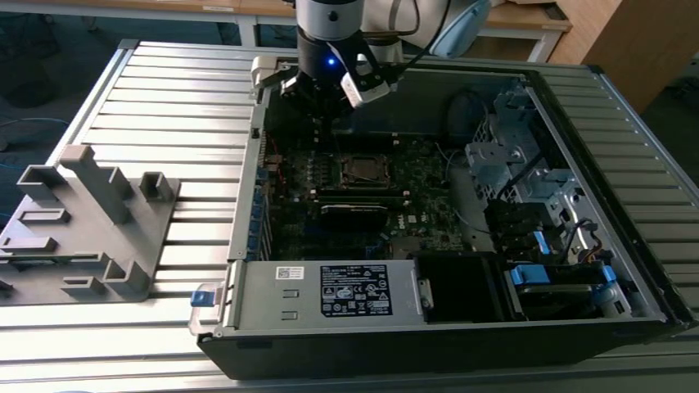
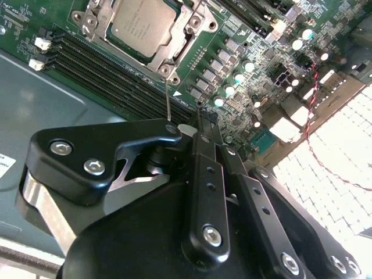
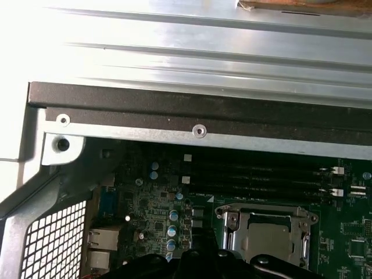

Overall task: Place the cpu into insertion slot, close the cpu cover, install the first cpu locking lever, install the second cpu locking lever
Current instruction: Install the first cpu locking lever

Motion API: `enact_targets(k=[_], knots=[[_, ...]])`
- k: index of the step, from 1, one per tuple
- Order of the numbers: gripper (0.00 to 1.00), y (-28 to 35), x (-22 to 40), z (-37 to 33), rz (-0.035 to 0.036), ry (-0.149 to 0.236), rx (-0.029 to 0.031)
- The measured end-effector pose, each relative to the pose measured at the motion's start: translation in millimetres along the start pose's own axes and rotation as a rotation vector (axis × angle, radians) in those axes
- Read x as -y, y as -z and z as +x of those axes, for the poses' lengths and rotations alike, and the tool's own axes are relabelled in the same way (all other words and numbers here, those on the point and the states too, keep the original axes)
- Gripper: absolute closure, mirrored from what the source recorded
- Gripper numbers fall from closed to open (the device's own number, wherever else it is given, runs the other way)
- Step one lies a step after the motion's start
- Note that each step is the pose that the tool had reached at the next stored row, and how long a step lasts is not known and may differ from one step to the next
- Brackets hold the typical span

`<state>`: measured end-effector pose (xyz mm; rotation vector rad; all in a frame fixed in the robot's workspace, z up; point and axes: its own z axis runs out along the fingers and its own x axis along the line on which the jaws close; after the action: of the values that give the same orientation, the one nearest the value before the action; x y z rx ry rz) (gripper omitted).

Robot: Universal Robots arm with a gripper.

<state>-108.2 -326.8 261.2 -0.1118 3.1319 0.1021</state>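
The cpu (image 1: 363, 169) lies flat in the middle of the motherboard, its silver-grey top showing in both wrist views (image 2: 139, 20) (image 3: 270, 237). The cpu cover (image 2: 185, 36) (image 3: 230, 232) is down around it as a metal frame, and the insertion slot is hidden beneath them. A thin wire locking lever (image 2: 167, 99) stands up from a corner of the socket, and its end reaches the gripper's linkage. My gripper (image 1: 320, 106) (image 2: 200, 121) hangs above the board, off the socket toward the case's rear wall. Its fingers are shut, and I see nothing between them.
The open computer case (image 3: 174, 110) lies on a slatted metal table (image 1: 164, 98). Black memory slots (image 2: 116, 75) run beside the socket. A power supply box (image 1: 317, 291) and a drive cage (image 1: 513, 155) fill the case's other sides. A grey fixture (image 1: 82, 221) stands at the exterior view's left.
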Motion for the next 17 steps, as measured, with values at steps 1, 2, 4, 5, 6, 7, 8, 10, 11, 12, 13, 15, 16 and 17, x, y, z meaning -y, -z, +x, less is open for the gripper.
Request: enact_targets(k=[1, 2, 4, 5, 6, 7, 8, 10, 11, 12, 13, 15, 16, 17], knots=[[0.89, 0.0, -0.1, 0.2, -0.0009, 0.000, 0.0001], [0.89, 0.0, -0.3, 0.4, -0.0024, 0.000, 0.0001], [0.89, -0.1, -0.6, 1.0, -0.0069, 0.000, 0.0002], [0.89, -0.5, -1.0, 1.7, -0.0136, 0.000, 0.0009], [0.89, -0.8, -1.3, 1.8, -0.0161, 0.000, 0.0011], [0.89, -1.1, -1.5, 2.0, -0.0185, 0.000, 0.0012], [0.89, -1.5, -1.8, 2.1, -0.0207, 0.000, 0.0014], [0.89, -2.5, -2.6, 2.2, -0.0235, 0.000, 0.0017], [0.89, -2.9, -3.0, 2.2, -0.0240, 0.000, 0.0017], [0.89, -3.3, -3.6, 2.2, -0.0245, 0.000, 0.0017], [0.89, -3.7, -4.2, 2.1, -0.0248, 0.000, 0.0017], [0.89, -4.3, -5.6, 2.0, -0.0249, 0.000, 0.0017], [0.89, -4.4, -6.0, 2.0, -0.0248, 0.000, 0.0016], [0.89, -4.4, -6.3, 1.8, -0.0249, 0.000, 0.0017]])
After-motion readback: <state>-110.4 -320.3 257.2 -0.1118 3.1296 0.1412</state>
